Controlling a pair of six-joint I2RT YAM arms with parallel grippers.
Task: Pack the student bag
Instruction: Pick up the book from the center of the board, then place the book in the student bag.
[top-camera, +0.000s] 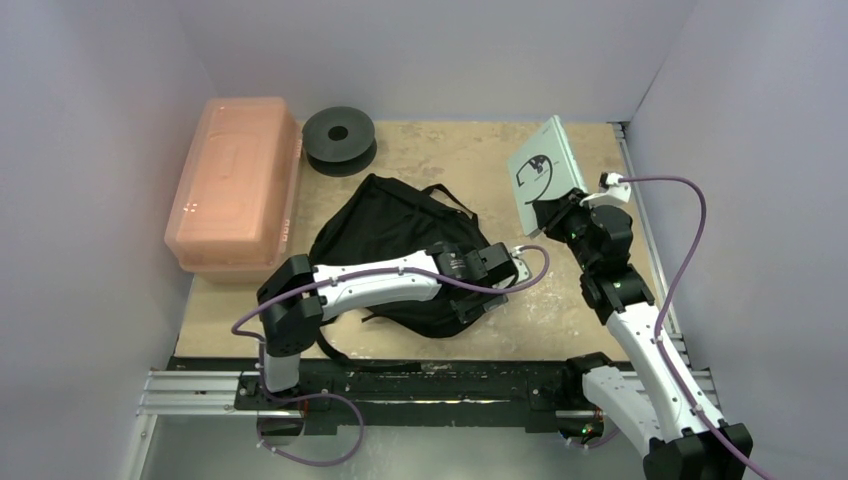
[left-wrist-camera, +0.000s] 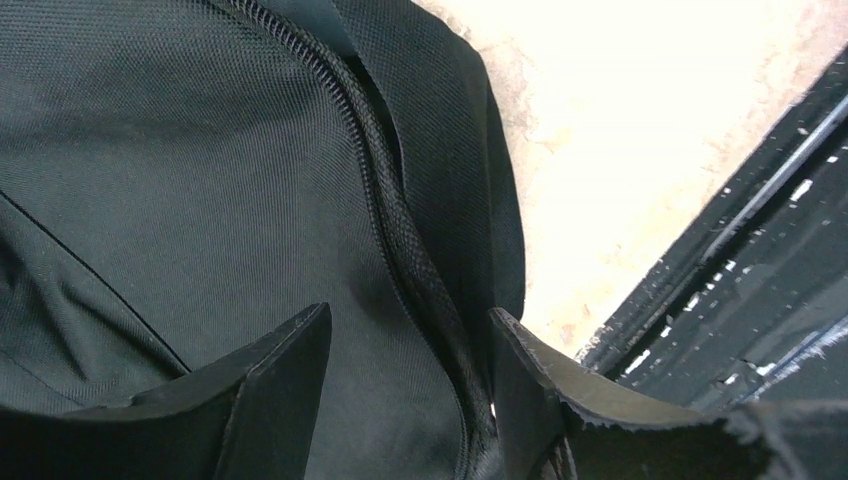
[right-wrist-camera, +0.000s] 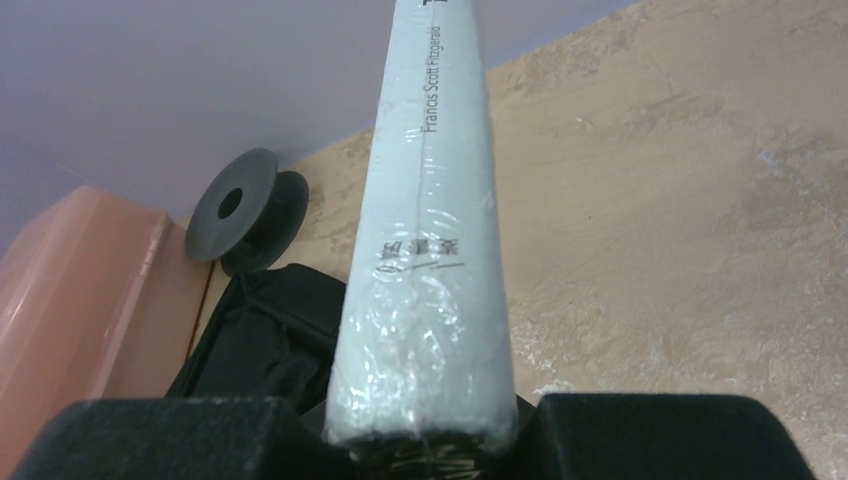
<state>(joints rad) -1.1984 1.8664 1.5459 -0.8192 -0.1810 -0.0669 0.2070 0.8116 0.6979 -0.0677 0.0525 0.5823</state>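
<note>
My left jaws are standing part-open astride the bag's (top-camera: 395, 225) zip (left-wrist-camera: 400, 235), probably so I can pinch that edge and lift the mouth. My right jaws are clamping a wrapped book (top-camera: 545, 168) at upper right, ready for loading. The bag is lying black and crumpled mid-frame on the tabletop (top-camera: 570, 310).

left gripper (left-wrist-camera: 408, 320) jaws apart | astride zipper (left-wrist-camera: 372, 170) | student bag (left-wrist-camera: 150, 180) beneath
</note>
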